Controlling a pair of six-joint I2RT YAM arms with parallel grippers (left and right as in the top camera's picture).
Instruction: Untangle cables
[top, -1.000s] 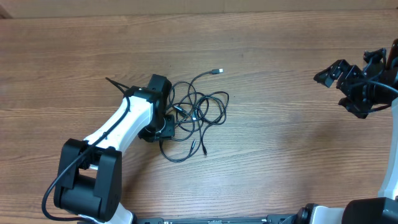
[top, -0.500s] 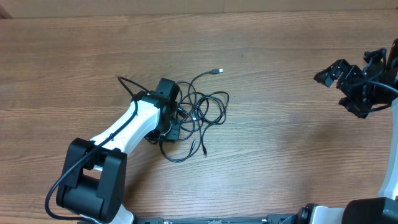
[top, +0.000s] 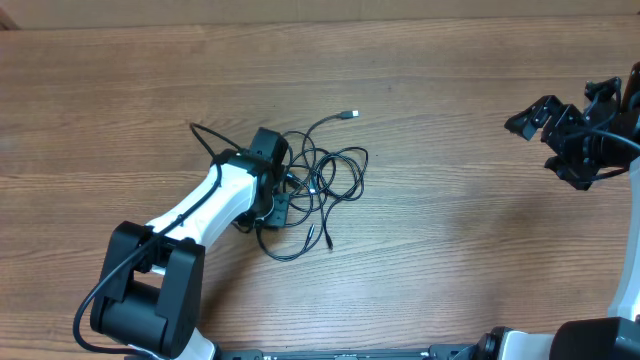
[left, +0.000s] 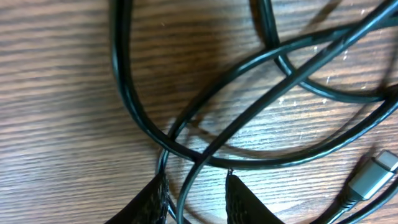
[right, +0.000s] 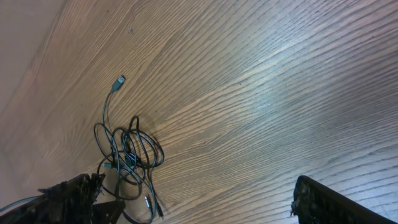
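No lettering, label, brand, number or sign legible in any view — none on the cables (top: 315, 180), none on the wooden table (top: 450, 250).
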